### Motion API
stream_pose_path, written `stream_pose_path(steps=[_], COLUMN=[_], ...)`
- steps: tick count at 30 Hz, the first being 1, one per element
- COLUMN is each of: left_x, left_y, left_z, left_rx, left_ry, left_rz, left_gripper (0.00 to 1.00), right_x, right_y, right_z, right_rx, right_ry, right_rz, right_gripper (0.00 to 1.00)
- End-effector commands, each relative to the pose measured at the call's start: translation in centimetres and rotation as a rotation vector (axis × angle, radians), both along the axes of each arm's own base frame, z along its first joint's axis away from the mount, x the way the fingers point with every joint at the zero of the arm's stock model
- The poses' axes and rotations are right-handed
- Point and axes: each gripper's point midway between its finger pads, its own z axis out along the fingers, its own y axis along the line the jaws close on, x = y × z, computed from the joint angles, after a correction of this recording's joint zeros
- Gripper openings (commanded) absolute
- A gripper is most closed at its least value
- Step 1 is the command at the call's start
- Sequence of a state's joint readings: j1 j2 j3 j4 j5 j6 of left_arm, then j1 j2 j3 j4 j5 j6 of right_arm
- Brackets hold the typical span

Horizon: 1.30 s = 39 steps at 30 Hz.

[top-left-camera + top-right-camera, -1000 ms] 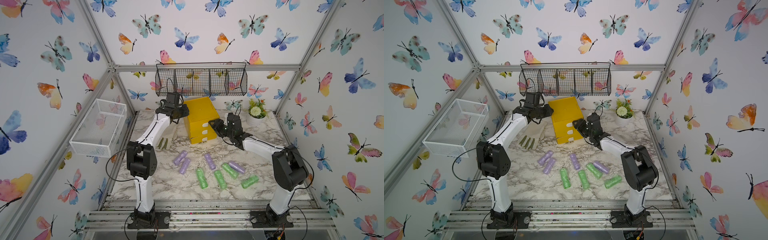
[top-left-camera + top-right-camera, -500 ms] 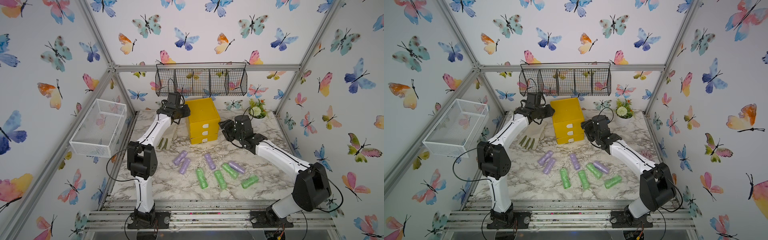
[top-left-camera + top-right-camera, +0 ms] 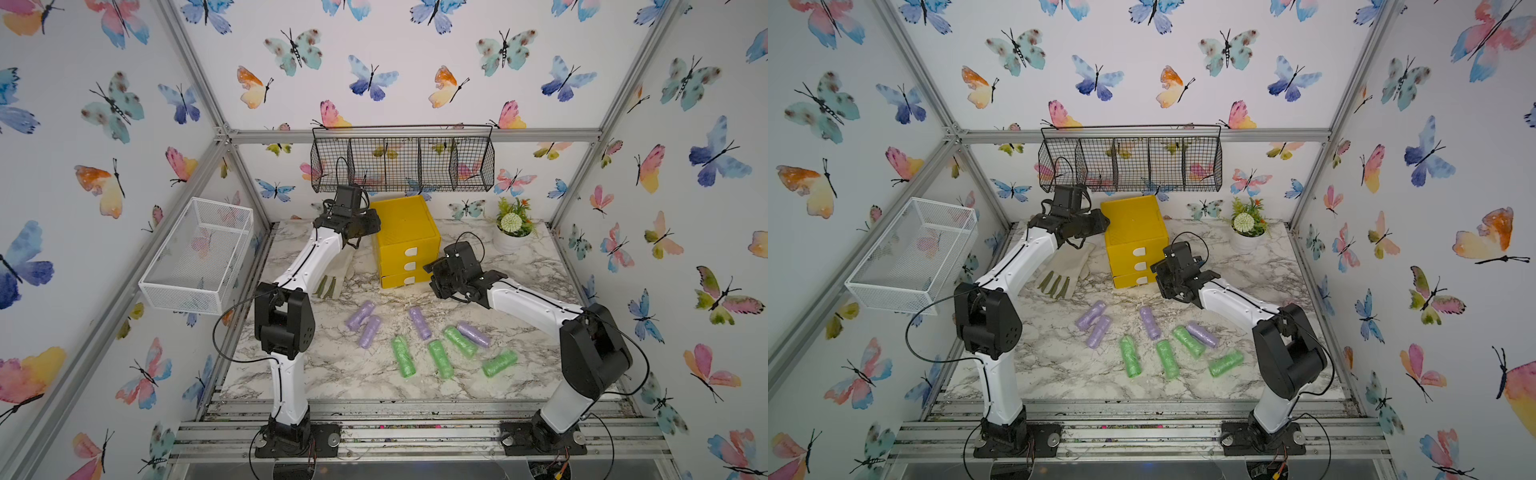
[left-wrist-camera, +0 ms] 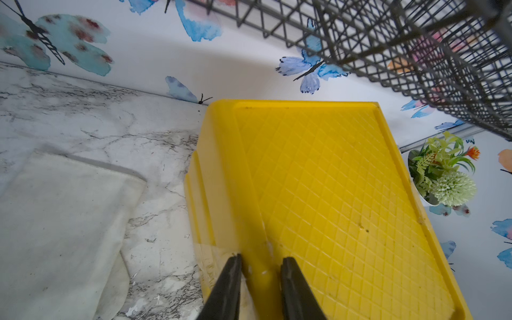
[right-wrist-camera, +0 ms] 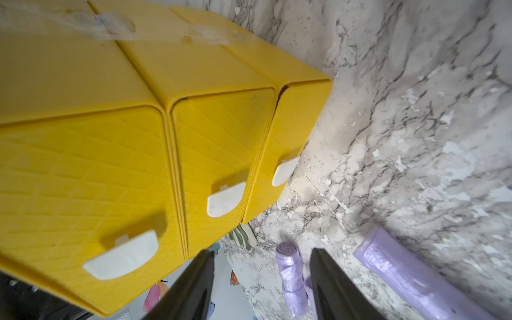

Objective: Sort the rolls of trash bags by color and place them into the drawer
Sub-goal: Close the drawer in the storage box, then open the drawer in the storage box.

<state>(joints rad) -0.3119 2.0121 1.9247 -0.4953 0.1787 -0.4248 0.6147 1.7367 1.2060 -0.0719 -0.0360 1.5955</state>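
Observation:
The yellow drawer chest [image 3: 405, 232] stands at the back of the marble table, and its lowest drawer [image 3: 405, 281] sticks out a little. My left gripper [image 4: 260, 259] is shut on the chest's upper left edge, one finger on each side of the rim; it shows in both top views [image 3: 370, 226] [image 3: 1100, 224]. My right gripper [image 5: 261, 253] hangs open and empty by the chest's lower right front [image 3: 434, 270]. Several purple rolls [image 3: 419, 323] and several green rolls [image 3: 440, 358] lie on the table in front.
A pale glove [image 3: 338, 274] lies left of the chest under my left arm. A small potted plant [image 3: 513, 232] stands at the back right. A black wire basket [image 3: 403, 164] hangs above the chest, and a white wire basket [image 3: 199, 253] hangs on the left wall.
My right gripper swung away to the right from the chest's front, then came back low beside the bottom drawer. My left gripper has kept its hold on the chest.

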Motion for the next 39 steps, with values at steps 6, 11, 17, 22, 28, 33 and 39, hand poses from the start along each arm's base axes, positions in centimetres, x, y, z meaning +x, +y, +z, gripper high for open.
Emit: stream_pose_path(steps=[6,11,17,22,28,33,39], left_x=[-4.6,-4.5,-4.6,-4.6,-4.8,-4.9,-4.9], left_y=[-1.9,-2.1,-2.0,-2.0,-1.9,-1.9,-1.9], left_z=[-5.9,-6.1,-5.9,-5.7,-5.8,-5.7,-5.7], left_rx=[0.063,0.063,0.063,0.066,0.066,0.066,0.066], left_ry=[0.246,0.25,0.248,0.245,0.247,0.248,0.245], left_rz=[-0.119,-0.123,-0.122,-0.121,-0.121,-0.122,-0.121], left_gripper=[0.28,0.28,0.28,0.28,0.28,0.27,0.27], right_x=[2.6,3.2,3.7,3.8,4.3,4.5,3.9], right_y=[2.2,2.8,3.5,4.1,4.5,4.6,4.0], right_z=[2.4,2.4,1.7,1.4,0.9,-0.2,-1.4], right_rx=[0.083,0.09,0.1,0.108,0.105,0.099,0.076], right_ry=[-0.066,-0.063,-0.051,-0.05,-0.045,-0.027,-0.004], right_rz=[-0.014,-0.013,-0.003,0.005,0.002,-0.009,-0.014], right_gripper=[0.6,0.6,0.58,0.57,0.57,0.56,0.55])
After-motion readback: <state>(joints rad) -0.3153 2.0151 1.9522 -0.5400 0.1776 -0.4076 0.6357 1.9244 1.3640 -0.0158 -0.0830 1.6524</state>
